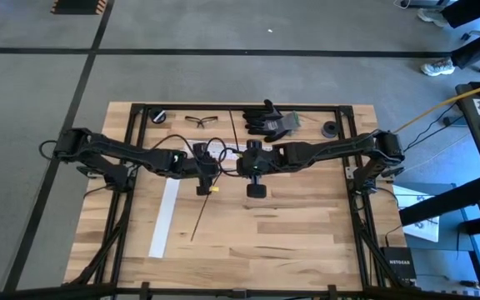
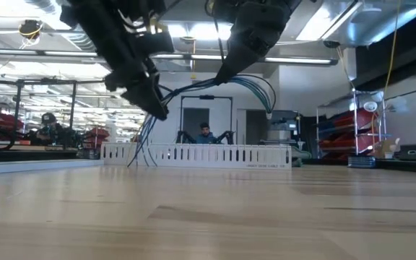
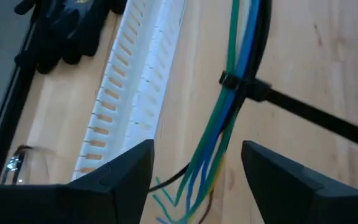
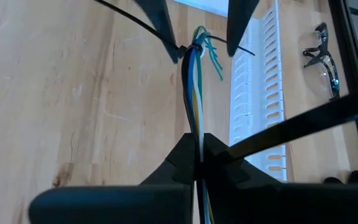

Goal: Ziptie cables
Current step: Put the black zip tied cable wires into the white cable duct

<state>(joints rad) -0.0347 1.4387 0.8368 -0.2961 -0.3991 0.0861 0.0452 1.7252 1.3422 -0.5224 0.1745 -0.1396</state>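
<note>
My right end effector [image 4: 197,163] pinches the cables [image 4: 193,93]; left end effector [image 3: 194,165], fingers apart, straddles them beside the slotted rail [image 3: 135,93].

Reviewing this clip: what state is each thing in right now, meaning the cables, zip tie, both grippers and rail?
cables: bundled, held above the table.
zip tie: looped round the cables, tail sticking out.
left gripper: open, fingers either side of the cables.
right gripper: shut on the cables.
slotted rail: lying on the table.

"NETGEAR" on black box [image 1: 394,265]
</note>
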